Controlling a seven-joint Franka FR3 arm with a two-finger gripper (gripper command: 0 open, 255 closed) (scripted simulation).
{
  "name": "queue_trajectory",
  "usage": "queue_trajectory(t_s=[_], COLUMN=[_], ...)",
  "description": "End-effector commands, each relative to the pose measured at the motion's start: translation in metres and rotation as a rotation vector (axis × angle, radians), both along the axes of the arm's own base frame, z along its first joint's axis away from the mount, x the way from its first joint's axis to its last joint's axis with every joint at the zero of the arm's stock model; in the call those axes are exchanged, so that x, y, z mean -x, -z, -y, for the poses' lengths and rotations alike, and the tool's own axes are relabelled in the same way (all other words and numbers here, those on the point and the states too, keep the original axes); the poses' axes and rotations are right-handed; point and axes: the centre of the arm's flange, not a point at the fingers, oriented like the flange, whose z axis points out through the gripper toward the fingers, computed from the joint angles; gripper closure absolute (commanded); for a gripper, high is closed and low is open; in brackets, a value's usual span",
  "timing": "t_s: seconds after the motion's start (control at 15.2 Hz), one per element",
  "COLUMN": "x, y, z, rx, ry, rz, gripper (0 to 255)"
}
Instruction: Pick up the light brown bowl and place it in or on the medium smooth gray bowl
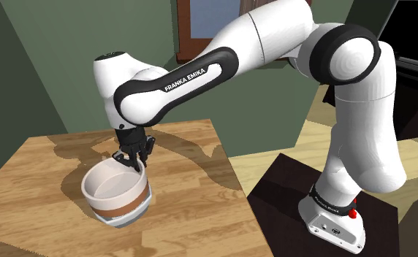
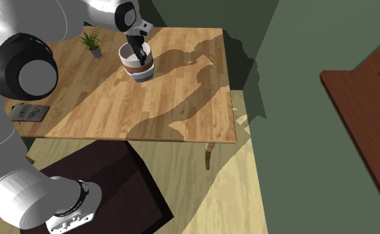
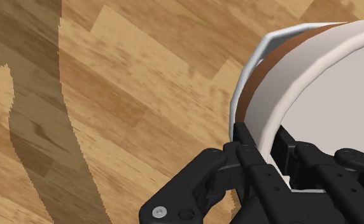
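Bowl: white wall with a brown band [image 1: 120, 206], apparently sitting in the gray bowl on the table [image 1: 193, 182] directly under the hand, tilted a little.
Gray bowl: a gray shell [image 2: 140, 75] shows below the band, so the banded bowl looks already nested in it, though I cannot be sure.
Jaws: narrow, pinching the banded bowl's wall, one finger [image 3: 241, 137] outside and the other inside.
Handling: likely stiff, smooth, slippery and breakable, and light enough for one arm.
Where to hold: the rim, as now; a pinch on one side lets it tilt, so move slowly.
Writing: "FRANKA EMIKA" on the arm [image 1: 185, 79]; small print on its base is unreadable.
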Motion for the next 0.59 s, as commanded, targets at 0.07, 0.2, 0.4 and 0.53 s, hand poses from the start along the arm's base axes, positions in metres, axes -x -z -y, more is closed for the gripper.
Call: queue_trajectory(t_s=[0.07,0.2,0.4,0.53], x=[0.0,0.0,0.0,-0.001], y=[0.0,0.0,0.0,-0.013], z=[0.0,0.0,0.0,0.0], rx=[0.0,0.0,0.0,0.0], ry=[0.0,0.0,0.0,0.0], rz=[0.0,0.0,0.0,0.0], gripper=[255,0,0,0])
